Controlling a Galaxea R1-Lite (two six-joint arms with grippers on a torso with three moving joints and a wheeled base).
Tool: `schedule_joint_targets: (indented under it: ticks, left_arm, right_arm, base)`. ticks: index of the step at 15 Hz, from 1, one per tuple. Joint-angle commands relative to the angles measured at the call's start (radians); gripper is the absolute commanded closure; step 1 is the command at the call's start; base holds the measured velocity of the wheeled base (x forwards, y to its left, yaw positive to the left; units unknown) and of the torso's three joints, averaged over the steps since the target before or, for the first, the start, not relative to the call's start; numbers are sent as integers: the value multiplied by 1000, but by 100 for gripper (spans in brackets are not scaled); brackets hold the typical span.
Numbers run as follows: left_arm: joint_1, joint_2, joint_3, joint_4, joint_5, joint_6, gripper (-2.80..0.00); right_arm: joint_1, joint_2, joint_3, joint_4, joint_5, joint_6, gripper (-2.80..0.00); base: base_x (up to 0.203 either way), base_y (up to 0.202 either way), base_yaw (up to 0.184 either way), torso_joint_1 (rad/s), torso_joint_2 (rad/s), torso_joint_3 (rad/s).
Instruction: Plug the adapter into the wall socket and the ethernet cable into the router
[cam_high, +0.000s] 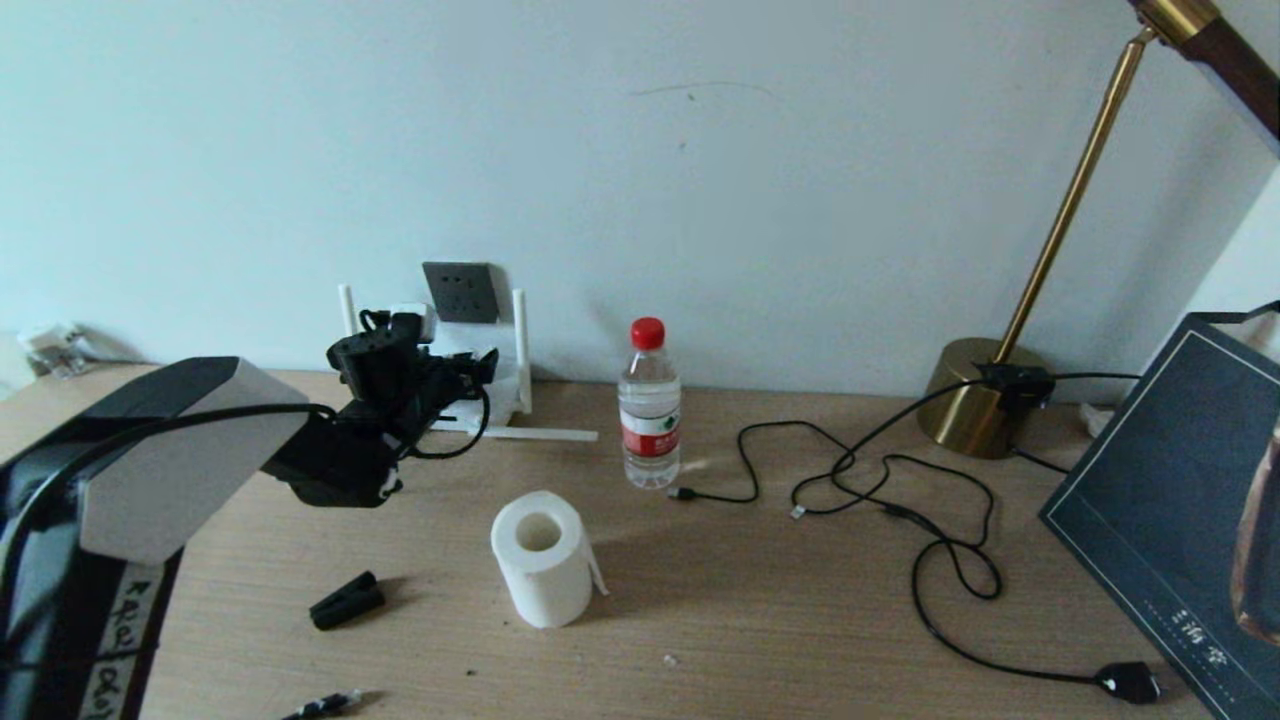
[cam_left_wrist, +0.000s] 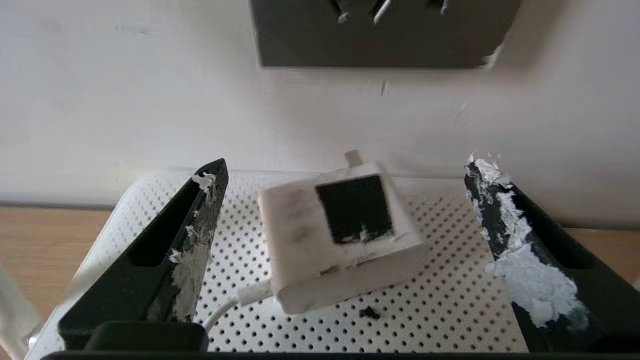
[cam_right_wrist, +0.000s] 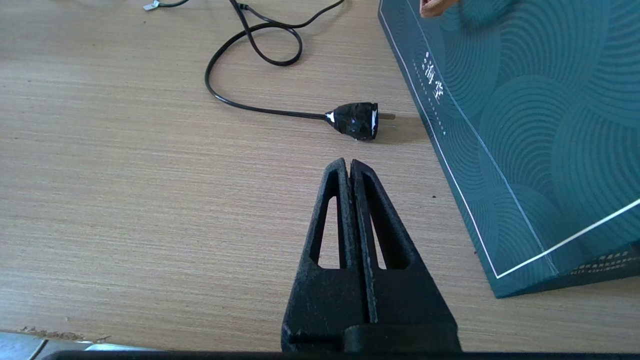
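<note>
The left gripper (cam_left_wrist: 345, 200) hangs over the router (cam_left_wrist: 450, 310) at the back of the desk (cam_high: 800, 620), close to the wall, with its fingers (cam_left_wrist: 195, 240) spread wide and holding nothing. Between them, touching neither, the adapter (cam_left_wrist: 340, 240) lies tilted on the router's perforated top, its dark label facing up and its white cord (cam_left_wrist: 235, 300) running back toward the wrist. A metal prong shows at the adapter's far end, pointing at the wall. The socket (cam_left_wrist: 380, 35) sits on the wall above and just beyond the adapter, apart from it. In the head view the router's antennas (cam_high: 519, 345) stand either side of the socket (cam_high: 460, 291).

The right gripper (cam_right_wrist: 350, 167) is closed and empty, low over the desk's near right part. A black plug (cam_right_wrist: 356, 120) on a thin black cable (cam_right_wrist: 260, 107) lies just ahead of its tips, beside a teal box (cam_right_wrist: 525, 125).
</note>
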Motion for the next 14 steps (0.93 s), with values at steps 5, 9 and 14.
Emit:
schedule_joint_targets:
  ticks: [5,9,14]
  left_arm:
    - [1,45,3,-67,4,24,-280]
    - [1,50,16,-78,4,30,0]
    - [1,8,32,-78,4,30,0]
  right_arm:
    - [0,0,0,2,0,0,0]
    - [0,0,0,2,0,0,0]
    - [0,1,0,2,0,0,0]
  base:
    - [0,0,0,0,0,0]
    - [0,0,0,0,0,0]
    - [0,0,0,0,0,0]
